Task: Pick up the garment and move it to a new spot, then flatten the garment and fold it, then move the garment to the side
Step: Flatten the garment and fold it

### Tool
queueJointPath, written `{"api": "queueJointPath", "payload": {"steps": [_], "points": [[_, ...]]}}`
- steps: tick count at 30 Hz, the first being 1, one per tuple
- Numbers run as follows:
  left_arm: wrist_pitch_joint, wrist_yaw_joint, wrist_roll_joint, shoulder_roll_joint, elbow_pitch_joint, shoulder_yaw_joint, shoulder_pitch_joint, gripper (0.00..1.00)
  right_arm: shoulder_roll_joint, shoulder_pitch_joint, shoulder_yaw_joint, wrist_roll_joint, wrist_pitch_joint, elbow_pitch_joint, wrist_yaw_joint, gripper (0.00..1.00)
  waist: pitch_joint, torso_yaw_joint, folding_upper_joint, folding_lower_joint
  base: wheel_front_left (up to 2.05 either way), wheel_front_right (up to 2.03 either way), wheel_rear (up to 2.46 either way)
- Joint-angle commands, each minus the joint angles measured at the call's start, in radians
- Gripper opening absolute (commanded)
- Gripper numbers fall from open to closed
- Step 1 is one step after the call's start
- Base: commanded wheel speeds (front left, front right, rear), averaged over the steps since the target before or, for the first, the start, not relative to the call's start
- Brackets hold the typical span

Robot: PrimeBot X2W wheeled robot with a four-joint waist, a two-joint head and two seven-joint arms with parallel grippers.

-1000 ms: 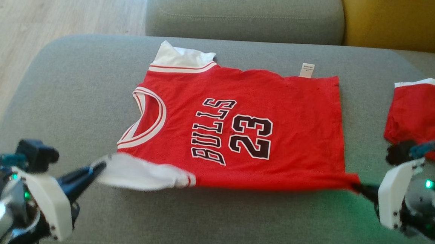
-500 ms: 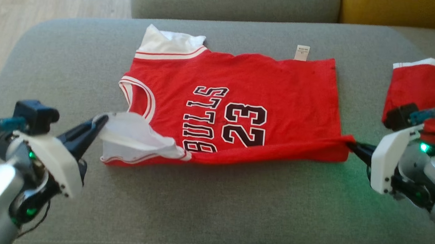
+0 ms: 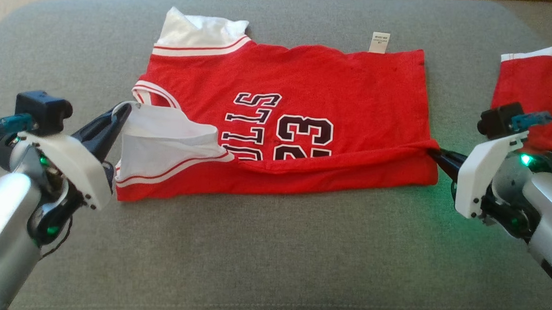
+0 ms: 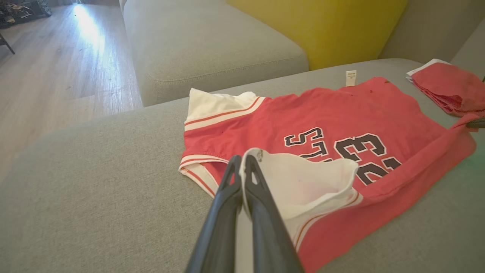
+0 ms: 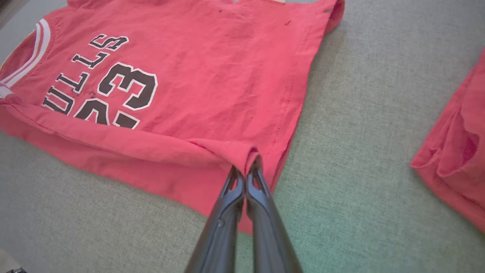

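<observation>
The garment [image 3: 328, 81] is a red jersey with white trim and black "BULLS 23" print, spread on the grey sofa cushion. Its near long edge is lifted and folded partly over the print. My left gripper [image 3: 126, 109] is shut on the white sleeve end of that edge, seen as left gripper [image 4: 242, 159] pinching white cloth of the garment [image 4: 341, 110]. My right gripper [image 3: 433, 154] is shut on the red hem corner; the right gripper [image 5: 247, 163] pinches a bunched corner of the garment [image 5: 212, 60].
A second red piece of clothing [image 3: 543, 90] with a white edge lies on the cushion at the far right. Wooden floor [image 4: 57, 68] is beyond the sofa's left edge. A yellow cushion [image 4: 322, 22] and a grey sofa cushion [image 4: 212, 41] lie behind the garment.
Both grippers have carried the near edge of the garment away from me and over it, now covering the lower part of the print. The head camera has also tilted down.
</observation>
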Motion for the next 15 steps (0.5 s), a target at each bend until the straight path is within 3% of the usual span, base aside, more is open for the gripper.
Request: {"api": "queueJointPath", "payload": {"steps": [1,12,13,14,15], "points": [[-0.014,0.003,0.009,0.029,0.004,0.042,-0.074,0.00,-0.005,-0.027,-0.007,-0.011,-0.020,-0.003,0.003,0.00,0.010,-0.003,0.0000,-0.0001,0.00,0.00,0.00],[-0.076,0.002,0.031,-0.057,0.183,0.030,-0.170,0.00,0.040,-0.075,0.009,-0.005,-0.056,0.052,0.003,0.00,0.057,-0.007,0.0000,-0.0001,0.00,0.00,0.00],[-0.082,0.001,0.032,-0.066,0.198,0.027,-0.177,0.00,0.043,-0.079,0.007,-0.006,-0.068,0.060,0.003,0.29,0.059,-0.007,0.0000,-0.0001,0.00,0.00,0.00],[-0.087,0.000,0.031,-0.075,0.213,0.025,-0.184,0.00,0.046,-0.083,0.004,-0.009,-0.083,0.070,0.003,0.76,0.061,-0.007,0.0000,-0.0001,0.00,0.00,0.00],[-0.091,-0.001,0.029,-0.083,0.229,0.024,-0.189,0.36,0.051,-0.085,0.000,-0.010,-0.096,0.083,0.003,1.00,0.063,-0.007,0.0000,-0.0001,0.00,0.00,0.00]]}}
